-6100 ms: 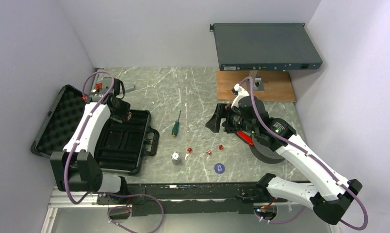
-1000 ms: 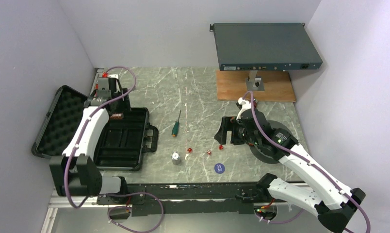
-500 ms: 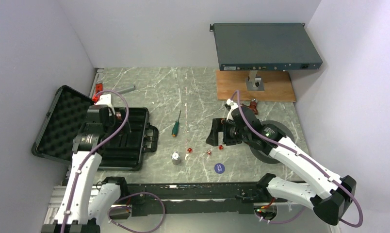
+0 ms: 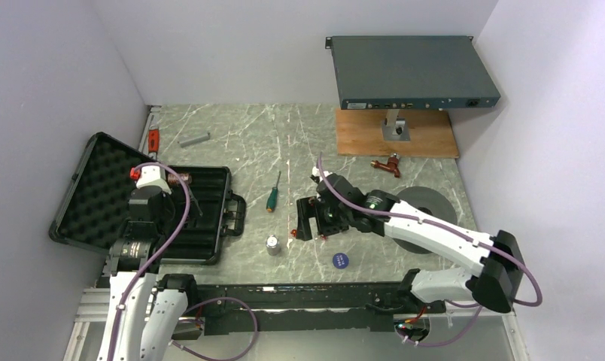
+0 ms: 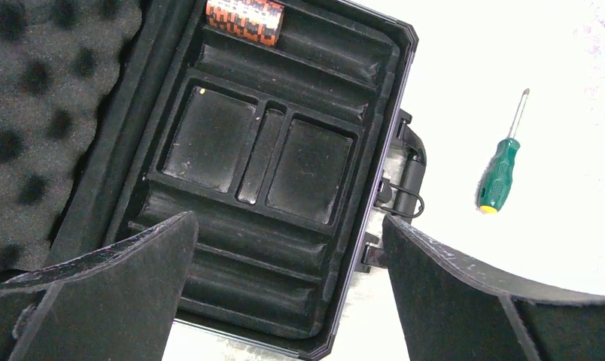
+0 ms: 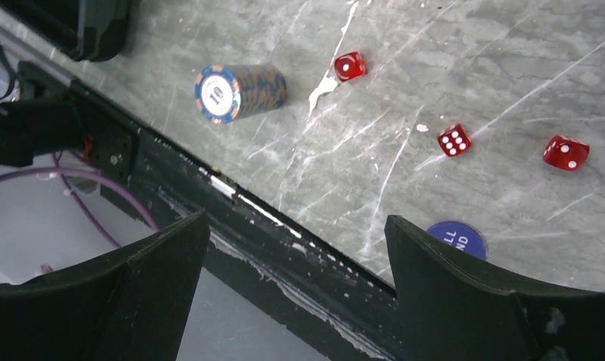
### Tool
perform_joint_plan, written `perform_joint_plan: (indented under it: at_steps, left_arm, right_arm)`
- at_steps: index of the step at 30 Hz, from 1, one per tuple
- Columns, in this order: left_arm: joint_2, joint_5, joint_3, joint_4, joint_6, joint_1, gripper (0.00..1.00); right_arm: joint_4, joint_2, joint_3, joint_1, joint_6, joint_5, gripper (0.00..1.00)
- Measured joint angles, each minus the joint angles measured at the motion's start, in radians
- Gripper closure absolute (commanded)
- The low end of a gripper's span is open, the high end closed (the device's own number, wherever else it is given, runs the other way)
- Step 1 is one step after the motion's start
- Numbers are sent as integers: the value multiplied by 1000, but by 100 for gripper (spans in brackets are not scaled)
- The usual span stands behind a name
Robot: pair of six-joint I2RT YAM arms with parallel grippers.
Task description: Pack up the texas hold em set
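The black briefcase (image 4: 209, 197) lies open on the left, foam lid (image 5: 36, 98) folded back. One orange chip stack (image 5: 244, 16) rests in the tray's far groove. My left gripper (image 5: 284, 293) hovers open and empty above the tray's near grooves. On the table a second chip stack (image 6: 239, 90) stands upright near three red dice (image 6: 454, 140), with the blue button (image 6: 456, 239) by the table's front edge. My right gripper (image 4: 308, 219) hangs open over the dice, holding nothing.
A green-handled screwdriver (image 4: 272, 197) lies between case and dice. A large grey disc (image 4: 429, 209) sits under the right arm. At the back right stand a grey rack unit (image 4: 412, 71) on a wooden board (image 4: 435, 139), and a small red part (image 4: 388, 164).
The left gripper has opened and drawn back toward the near side, leaving the orange chip stack in the case. The right arm has swung left over the dice.
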Motion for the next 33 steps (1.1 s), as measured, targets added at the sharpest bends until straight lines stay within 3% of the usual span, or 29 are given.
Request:
perform_joint_plan:
  at_steps: [11, 19, 33]
  left_arm:
    - [-32, -8, -13, 8, 0, 0, 5]
    - [-40, -8, -20, 8, 0, 0, 5]
    - [-54, -8, -21, 13, 0, -19, 6]
  right_arm:
    - [-41, 283, 153, 17, 194, 158, 15]
    - [-113, 397, 210, 29, 397, 270, 22]
    - [-170, 568, 272, 62, 682, 320, 32]
